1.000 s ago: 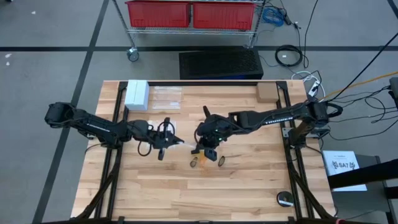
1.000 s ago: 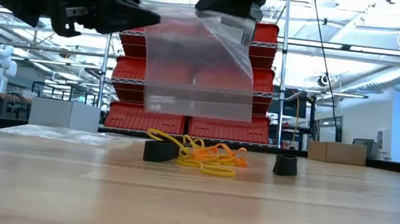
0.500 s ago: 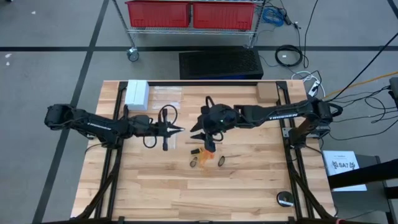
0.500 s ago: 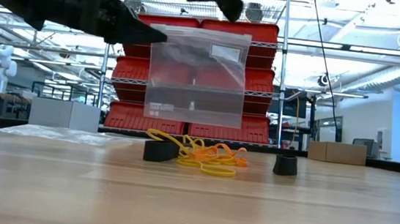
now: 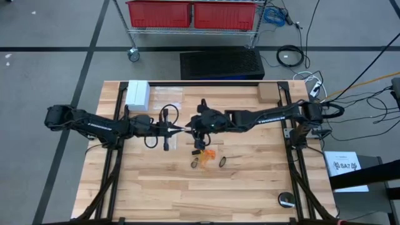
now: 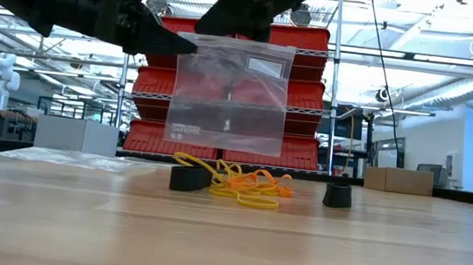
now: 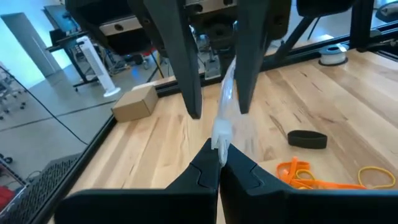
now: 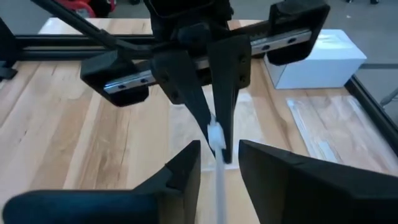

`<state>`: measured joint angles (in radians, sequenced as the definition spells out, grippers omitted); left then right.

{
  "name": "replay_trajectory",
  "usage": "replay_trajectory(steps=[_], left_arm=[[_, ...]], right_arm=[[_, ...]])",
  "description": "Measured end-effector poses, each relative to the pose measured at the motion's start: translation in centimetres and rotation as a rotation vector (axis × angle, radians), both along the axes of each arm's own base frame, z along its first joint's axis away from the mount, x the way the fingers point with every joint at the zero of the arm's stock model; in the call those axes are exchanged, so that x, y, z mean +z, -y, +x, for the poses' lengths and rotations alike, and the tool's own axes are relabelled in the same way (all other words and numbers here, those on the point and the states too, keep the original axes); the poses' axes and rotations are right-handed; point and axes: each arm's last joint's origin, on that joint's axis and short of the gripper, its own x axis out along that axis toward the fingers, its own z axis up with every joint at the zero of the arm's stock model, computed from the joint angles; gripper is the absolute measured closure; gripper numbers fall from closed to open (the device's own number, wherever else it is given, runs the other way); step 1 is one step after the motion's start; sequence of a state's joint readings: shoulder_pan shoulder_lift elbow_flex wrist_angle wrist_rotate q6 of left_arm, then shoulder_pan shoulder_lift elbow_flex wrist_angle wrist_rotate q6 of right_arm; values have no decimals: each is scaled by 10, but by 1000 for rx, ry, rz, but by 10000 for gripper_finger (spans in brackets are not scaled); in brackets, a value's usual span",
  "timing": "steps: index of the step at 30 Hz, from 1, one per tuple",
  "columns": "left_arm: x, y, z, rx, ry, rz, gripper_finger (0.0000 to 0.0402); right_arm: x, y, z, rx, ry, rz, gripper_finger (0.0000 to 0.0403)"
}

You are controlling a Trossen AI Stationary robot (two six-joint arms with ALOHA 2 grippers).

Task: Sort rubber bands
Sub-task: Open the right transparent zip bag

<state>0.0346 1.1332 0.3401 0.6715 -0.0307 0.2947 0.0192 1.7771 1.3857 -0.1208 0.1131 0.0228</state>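
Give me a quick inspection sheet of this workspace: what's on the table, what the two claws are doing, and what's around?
Surface: wooden table, bare in front.
Job's things: rubber bands piled mid-table, orange and yellow; black ones beside them.
Clutter: white box, flat clear bags, cardboard box, tape roll.
Grippers: left gripper shut on a clear bag hanging above the pile; right gripper open, straddling the bag's edge.
Cables: loops on the floor.
Surroundings: red bins on a wire rack.
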Motion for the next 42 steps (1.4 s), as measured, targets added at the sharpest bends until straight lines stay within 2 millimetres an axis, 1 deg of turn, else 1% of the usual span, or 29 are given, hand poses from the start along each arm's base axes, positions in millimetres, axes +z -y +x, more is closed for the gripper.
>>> replay_trajectory(steps=[4, 11, 15, 17, 20, 23, 25, 27, 34, 42], left_arm=[[0, -3, 0, 13, 0, -2, 400], [0, -3, 0, 13, 1, -2, 400], [-1, -3, 0, 14, -9, -3, 400], [-1, -3, 1, 15, -8, -3, 400], [-1, -3, 2, 15, -5, -4, 400], [-1, -3, 2, 15, -5, -3, 400], [-1, -3, 2, 17, -4, -3, 400], [0, -3, 2, 17, -2, -3, 400], [-1, -4, 2, 23, -10, -4, 400], [-1, -4, 2, 23, -9, -4, 400]], right_arm=[[0, 0, 3, 8, 22, -3, 298], [-7, 0, 8, 15, 23, -29, 311], [-13, 3, 10, -11, 0, -45, 320], [-13, 3, 10, -21, 4, -60, 325], [-9, 3, 11, -24, 9, -63, 342], [-6, 3, 11, -35, -5, -72, 371], [-4, 2, 10, -35, -29, -83, 390], [0, 0, 10, -42, -59, -96, 396], [9, -8, 1, -78, -218, -85, 388], [11, -14, -14, -134, -407, -53, 388]])
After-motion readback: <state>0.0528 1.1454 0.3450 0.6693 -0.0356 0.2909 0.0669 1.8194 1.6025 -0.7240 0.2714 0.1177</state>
